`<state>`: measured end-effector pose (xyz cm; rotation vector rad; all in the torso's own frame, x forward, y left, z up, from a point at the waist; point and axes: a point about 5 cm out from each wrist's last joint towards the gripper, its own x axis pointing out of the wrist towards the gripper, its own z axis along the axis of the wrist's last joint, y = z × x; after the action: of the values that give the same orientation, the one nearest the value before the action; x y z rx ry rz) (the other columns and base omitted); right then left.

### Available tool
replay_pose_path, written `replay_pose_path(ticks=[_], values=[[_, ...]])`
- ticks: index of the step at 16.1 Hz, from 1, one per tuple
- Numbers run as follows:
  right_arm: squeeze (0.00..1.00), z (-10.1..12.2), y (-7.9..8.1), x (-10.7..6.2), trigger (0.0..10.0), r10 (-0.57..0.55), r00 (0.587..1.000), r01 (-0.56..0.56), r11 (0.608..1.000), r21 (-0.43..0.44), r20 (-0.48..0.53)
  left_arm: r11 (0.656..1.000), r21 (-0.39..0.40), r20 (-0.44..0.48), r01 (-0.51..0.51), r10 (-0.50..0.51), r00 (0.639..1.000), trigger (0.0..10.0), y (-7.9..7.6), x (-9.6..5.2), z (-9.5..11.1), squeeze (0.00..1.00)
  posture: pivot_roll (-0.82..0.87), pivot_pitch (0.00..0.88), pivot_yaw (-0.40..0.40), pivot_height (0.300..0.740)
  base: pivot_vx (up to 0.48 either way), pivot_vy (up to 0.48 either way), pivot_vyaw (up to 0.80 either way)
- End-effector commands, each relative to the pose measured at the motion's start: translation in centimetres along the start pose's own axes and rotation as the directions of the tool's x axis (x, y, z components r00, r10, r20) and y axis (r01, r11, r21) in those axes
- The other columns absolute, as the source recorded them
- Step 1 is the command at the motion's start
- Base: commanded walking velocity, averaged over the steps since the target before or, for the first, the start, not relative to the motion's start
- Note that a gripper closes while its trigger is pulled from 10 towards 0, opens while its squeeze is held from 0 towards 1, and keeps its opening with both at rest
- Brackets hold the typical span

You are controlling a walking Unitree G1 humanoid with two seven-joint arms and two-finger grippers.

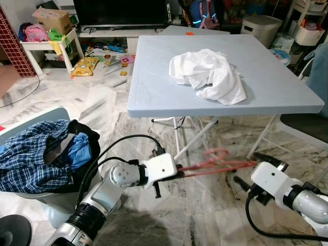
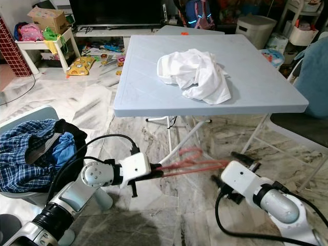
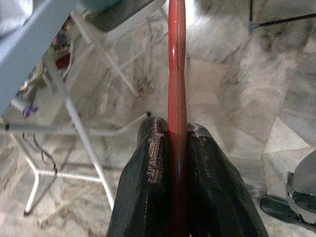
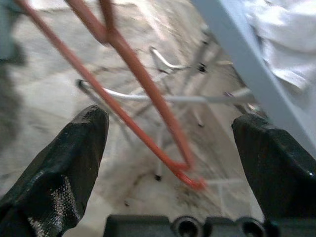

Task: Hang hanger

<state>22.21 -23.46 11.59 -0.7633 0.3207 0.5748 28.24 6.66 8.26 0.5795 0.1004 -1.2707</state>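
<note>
Smooth red plastic-looking hanger pinched between matt, scuffed black fingers, matt pale-blue plastic table bearing crumpled white cloth, over glossy veined marble floor.

The two head cameras look forward and down from above onto a grey folding table and the marble floor, the right eye offset slightly sideways. The left wrist camera sits very close behind its fingers, sighting along a red hanger. The right wrist camera looks past its spread fingers at the same hanger and table edge.
</note>
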Motion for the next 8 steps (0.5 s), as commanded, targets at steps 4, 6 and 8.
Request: replay_pose_path(ticks=[4,6,8], values=[[0.00,-0.6,1.5,0.3,10.0,0.203,0.978,-0.208,0.972,-0.106,-0.056,0.996,0.068,0.062,0.061,-0.066,0.996,10.0,-0.1,0.2,1.2,0.00,-0.01,0.000,0.000,0.740,0.000,0.000,0.00],[0.00,-0.4,1.4,0.6,10.0,0.228,0.972,-0.234,0.964,-0.128,-0.056,0.994,0.083,0.071,0.077,-0.083,0.994,10.0,-0.2,0.1,1.3,0.00,-0.01,0.000,0.001,0.740,0.000,0.000,0.00],[0.00,-1.0,0.8,1.2,10.0,0.248,0.962,-0.269,0.934,-0.234,-0.118,0.990,0.097,0.077,0.103,-0.111,0.991,10.0,-0.5,0.2,1.3,0.00,-0.01,0.000,0.005,0.740,0.000,0.000,0.00]])
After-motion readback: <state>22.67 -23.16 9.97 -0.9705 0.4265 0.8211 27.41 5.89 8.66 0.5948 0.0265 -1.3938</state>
